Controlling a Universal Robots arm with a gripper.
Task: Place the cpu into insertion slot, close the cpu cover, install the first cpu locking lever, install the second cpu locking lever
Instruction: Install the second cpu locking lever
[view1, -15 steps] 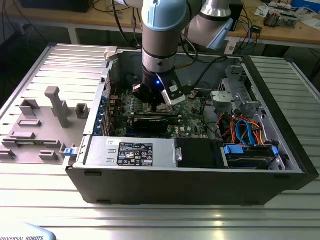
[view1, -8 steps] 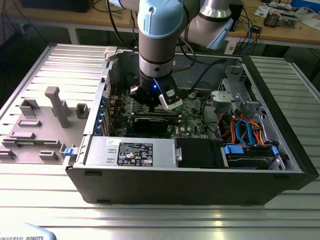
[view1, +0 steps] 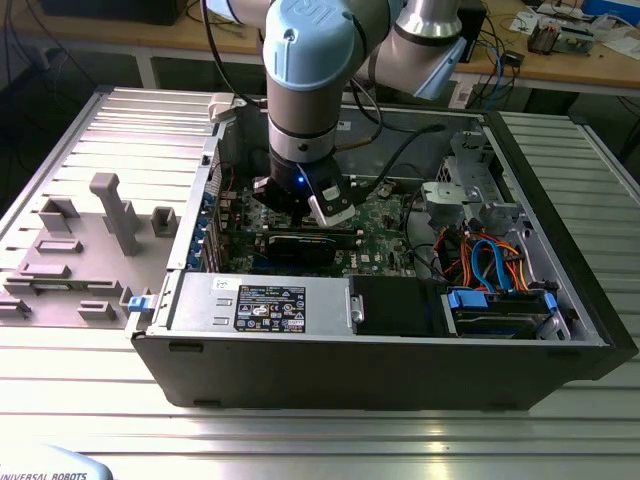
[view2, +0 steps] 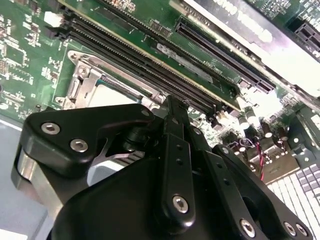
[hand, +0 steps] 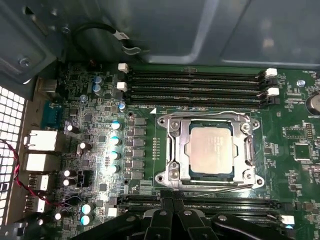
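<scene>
In the first wrist view the cpu (hand: 211, 150), a silvery square chip, lies flat in the insertion slot (hand: 254, 179) on the green motherboard. The cpu cover (hand: 182, 146) is down around the chip as a metal frame. Thin wire levers run along two opposite sides of the socket; I cannot tell whether they are hooked. My gripper (hand: 169, 202) hovers just beside the socket, its black fingertips together with nothing between them. In the second wrist view the gripper (view2: 172, 104) points at the socket's edge, where the cover (view2: 81, 84) and part of the chip (view2: 111, 96) show.
Long black memory slots (hand: 200, 82) flank the socket. The arm reaches into an open computer case (view1: 560, 330), beside a graphics card (view1: 300, 246), a power supply (view1: 260, 302) and drive cables (view1: 490, 262). Grey fixtures (view1: 115, 210) stand on the table at the exterior view's left.
</scene>
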